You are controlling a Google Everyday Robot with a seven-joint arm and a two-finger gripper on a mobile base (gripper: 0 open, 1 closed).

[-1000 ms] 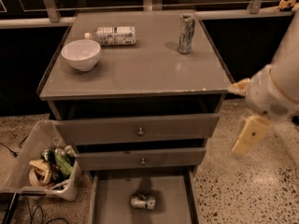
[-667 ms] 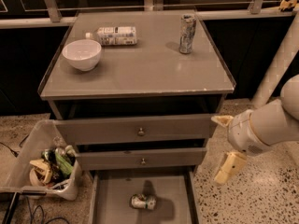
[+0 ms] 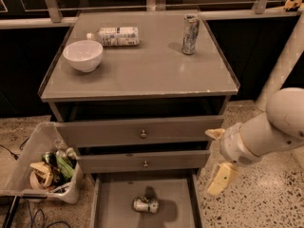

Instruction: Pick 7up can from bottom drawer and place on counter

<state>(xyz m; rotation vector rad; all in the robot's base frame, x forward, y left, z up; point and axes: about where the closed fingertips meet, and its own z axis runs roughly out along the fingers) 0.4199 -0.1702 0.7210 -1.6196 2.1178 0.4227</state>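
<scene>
The 7up can lies on its side, dented, on the floor of the open bottom drawer. The counter is the grey cabinet top above the two upper drawers. My gripper hangs at the right of the cabinet, beside the drawer fronts, above and to the right of the can and apart from it. Its two cream fingers are spread and hold nothing.
On the counter stand a white bowl, a white-labelled plastic bottle lying on its side, and a tall slim patterned can. A clear bin of trash sits left of the drawers. A white pipe rises at the right.
My arm has come down and to the left, from beside the counter's edge to beside the drawer fronts. The can and the counter items have not moved.
</scene>
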